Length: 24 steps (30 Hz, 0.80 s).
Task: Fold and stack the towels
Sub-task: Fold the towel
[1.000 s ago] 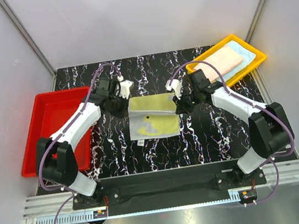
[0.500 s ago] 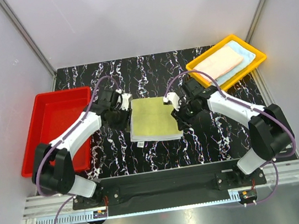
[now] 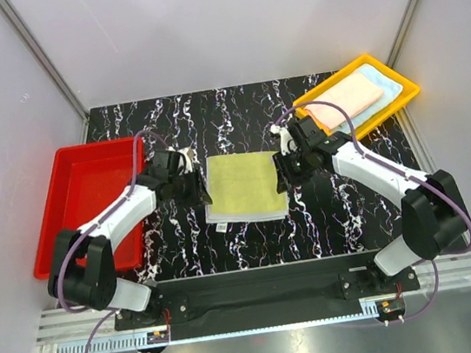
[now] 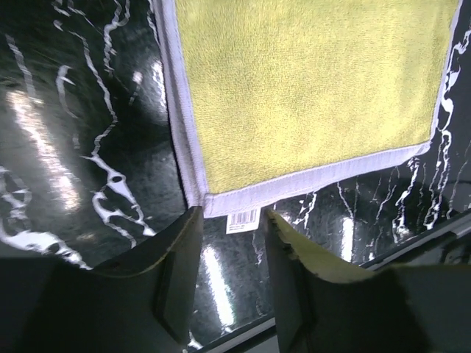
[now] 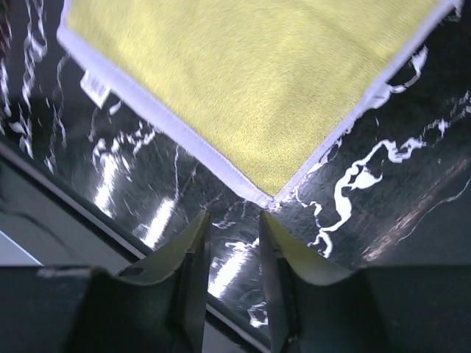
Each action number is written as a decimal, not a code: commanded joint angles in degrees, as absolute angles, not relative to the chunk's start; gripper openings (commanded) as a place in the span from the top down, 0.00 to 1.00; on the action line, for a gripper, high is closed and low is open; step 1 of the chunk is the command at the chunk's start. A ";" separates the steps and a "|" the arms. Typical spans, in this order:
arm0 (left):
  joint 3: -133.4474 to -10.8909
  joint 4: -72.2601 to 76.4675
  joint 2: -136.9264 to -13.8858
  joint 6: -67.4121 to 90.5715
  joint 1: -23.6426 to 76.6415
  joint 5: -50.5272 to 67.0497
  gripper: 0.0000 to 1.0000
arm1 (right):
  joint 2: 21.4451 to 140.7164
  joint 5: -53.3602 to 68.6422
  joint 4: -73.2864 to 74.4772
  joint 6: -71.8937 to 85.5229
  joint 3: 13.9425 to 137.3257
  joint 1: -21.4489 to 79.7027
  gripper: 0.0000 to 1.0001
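Observation:
A pale yellow-green towel (image 3: 243,186) with a grey-white hem lies folded flat on the black marbled table. It shows in the left wrist view (image 4: 309,88) and in the right wrist view (image 5: 250,81). My left gripper (image 3: 197,187) is open and empty at the towel's left edge, its jaws (image 4: 229,228) just off a corner with a small barcode tag (image 4: 243,218). My right gripper (image 3: 285,172) is open and empty at the towel's right edge, just off another corner (image 5: 232,220). A peach-pink towel (image 3: 346,98) lies on a light blue towel (image 3: 379,84) in the yellow tray.
A red tray (image 3: 73,208) sits empty at the left, partly off the table edge. A yellow tray (image 3: 407,98) sits at the back right. Grey walls enclose the table on three sides. The arm bases stand on a black rail (image 3: 260,291) at the near edge.
A second ago the towel was held partly folded with its lighter underside showing. Now it lies flat and folded. Both grippers have let go and drawn back to its side edges.

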<state>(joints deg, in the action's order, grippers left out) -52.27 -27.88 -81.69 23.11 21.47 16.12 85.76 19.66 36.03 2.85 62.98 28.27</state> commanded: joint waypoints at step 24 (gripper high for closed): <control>-43.59 -15.65 -87.36 32.17 21.62 14.59 0.62 | 92.02 18.98 14.59 31.20 46.85 24.43 0.72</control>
<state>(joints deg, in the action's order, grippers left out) -44.18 -18.13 -87.66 31.64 21.52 16.03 91.92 17.56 19.40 29.21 47.59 24.47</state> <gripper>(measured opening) 0.374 0.289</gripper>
